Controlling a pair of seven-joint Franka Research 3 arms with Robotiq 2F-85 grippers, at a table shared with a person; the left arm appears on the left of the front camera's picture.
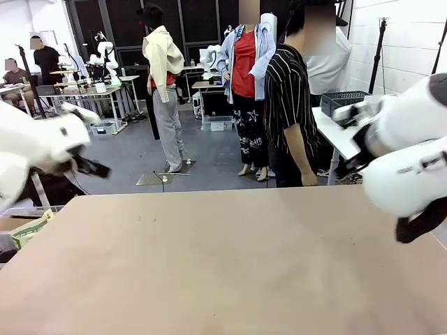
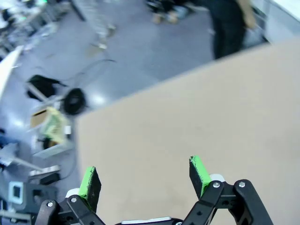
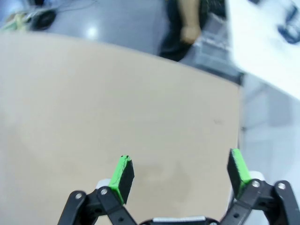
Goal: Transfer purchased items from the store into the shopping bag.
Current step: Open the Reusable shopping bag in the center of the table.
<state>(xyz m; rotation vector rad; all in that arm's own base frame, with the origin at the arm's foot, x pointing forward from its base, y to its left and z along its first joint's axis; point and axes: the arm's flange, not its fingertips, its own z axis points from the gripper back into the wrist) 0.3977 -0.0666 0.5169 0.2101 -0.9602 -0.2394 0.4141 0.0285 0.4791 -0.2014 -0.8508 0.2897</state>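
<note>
The surface is a wide tan top, matt and evenly lit, running from the near edge to the far edge, where a person in a striped shirt stands side-on. The person's hand hangs just above that far edge.

The left arm comes in from the left side and the right arm from the right, both raised above the surface. The left pincer stands wide, its green pads apart over plain tan top with nothing between them. The right pincer is also spread wide (nothing between its pads either), over the surface near its corner.

Off the left edge, down at floor level, a pale yellow-green packet lies in a box. Whether it is one of the purchases I cannot tell.

Beyond lies a grey floor. A white side surface on the right carries a dark mesh basket, and a white brick wall rises behind it
</note>
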